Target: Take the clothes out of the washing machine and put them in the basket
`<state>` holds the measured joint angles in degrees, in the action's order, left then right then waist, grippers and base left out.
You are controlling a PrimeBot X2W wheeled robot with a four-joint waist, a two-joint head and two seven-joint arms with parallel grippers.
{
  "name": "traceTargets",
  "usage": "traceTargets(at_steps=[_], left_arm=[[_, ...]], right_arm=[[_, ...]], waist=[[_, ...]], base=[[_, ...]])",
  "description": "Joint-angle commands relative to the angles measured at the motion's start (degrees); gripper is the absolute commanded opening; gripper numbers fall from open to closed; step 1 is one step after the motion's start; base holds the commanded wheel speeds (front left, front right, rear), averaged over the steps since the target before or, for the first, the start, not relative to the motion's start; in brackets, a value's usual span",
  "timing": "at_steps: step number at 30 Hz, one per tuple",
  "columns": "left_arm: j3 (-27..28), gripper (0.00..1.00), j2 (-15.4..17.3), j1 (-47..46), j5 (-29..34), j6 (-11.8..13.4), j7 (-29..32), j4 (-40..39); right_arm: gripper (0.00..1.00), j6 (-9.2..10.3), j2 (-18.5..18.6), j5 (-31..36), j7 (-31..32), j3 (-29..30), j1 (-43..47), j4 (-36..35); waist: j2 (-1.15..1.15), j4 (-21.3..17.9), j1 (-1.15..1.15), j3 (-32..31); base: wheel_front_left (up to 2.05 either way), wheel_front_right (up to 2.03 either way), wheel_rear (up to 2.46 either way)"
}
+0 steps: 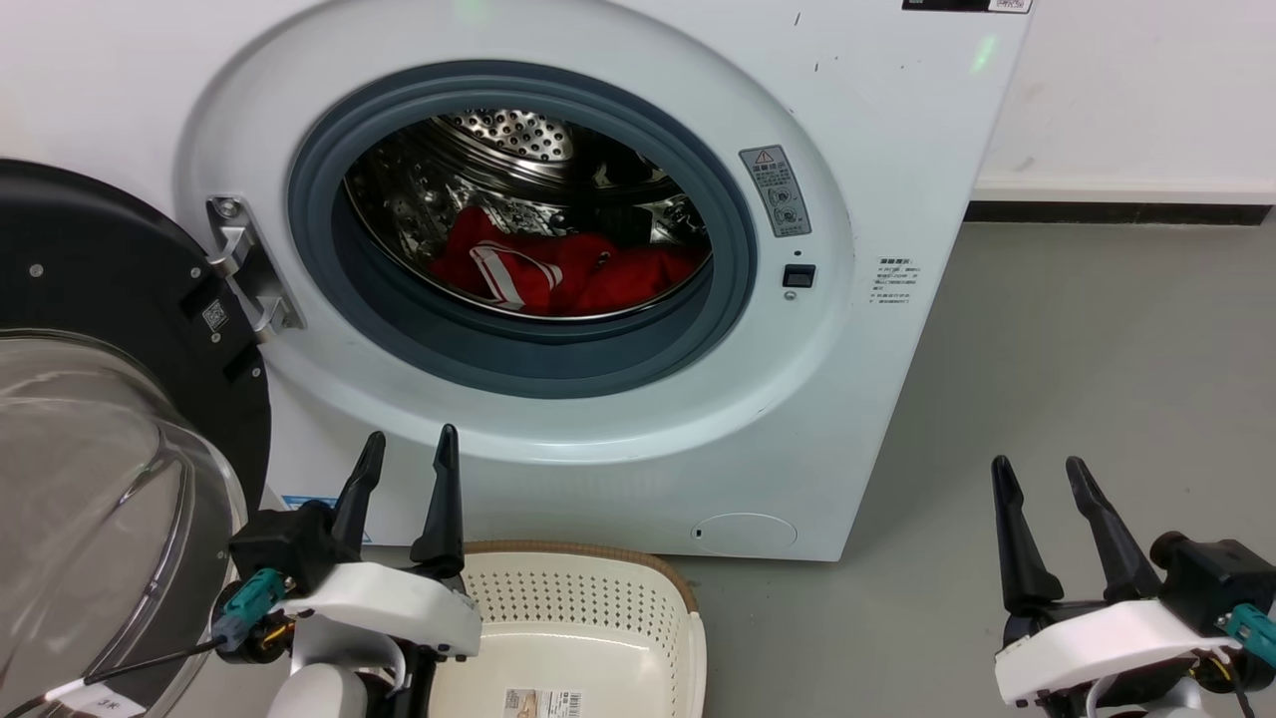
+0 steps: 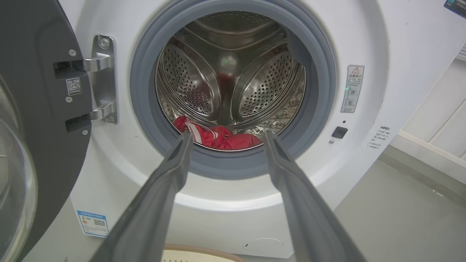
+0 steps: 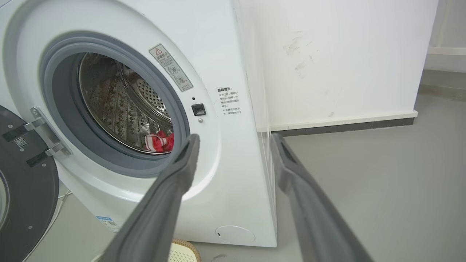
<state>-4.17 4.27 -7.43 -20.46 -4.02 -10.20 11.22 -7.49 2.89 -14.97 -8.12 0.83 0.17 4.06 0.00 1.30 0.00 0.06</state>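
Head view gives me the basket (image 1: 588, 598) and its label (image 1: 543, 703); left wrist view, the deep drum (image 2: 233, 83); left gripper (image 1: 411, 436) and right gripper (image 1: 1037, 464) jaws spread, empty.

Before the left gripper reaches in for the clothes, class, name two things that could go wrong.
1. The clothes lie low behind the grey rubber rim; the open left gripper could strike it, or fabric could snag there coming out.
2. The open door stands close beside that gripper; a sideways swing might hit it.
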Motion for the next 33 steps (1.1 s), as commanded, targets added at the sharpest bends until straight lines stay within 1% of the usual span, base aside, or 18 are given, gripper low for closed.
traceTargets(at_steps=[1, 14, 33], left_arm=[[-0.37, 1.0, 0.28, -1.21, 1.66, 0.28, -0.57, -0.11], [-1.65, 1.0, 1.16, -1.55, 8.48, 1.72, -2.23, 0.88], [-1.35, 1.0, 1.05, -0.64, 14.79, 3.12, -4.22, 0.44]], right_arm=[[1.0, 0.0, 0.0, 1.71, -0.51, -0.06, 0.22, -0.71], [1.0, 0.01, -0.01, 8.32, -0.55, -0.09, 0.7, -0.37], [1.0, 0.01, -0.03, 14.98, -1.73, -0.48, 1.15, 0.38]], waist=[[0.0, 0.05, 0.0, 0.01], [0.0, 0.32, 0.0, 0.0], [0.0, 0.3, 0.0, -0.04]], base=[[0.0, 0.0, 0.0], [0.0, 0.0, 0.0], [0.0, 0.0, 0.0]])
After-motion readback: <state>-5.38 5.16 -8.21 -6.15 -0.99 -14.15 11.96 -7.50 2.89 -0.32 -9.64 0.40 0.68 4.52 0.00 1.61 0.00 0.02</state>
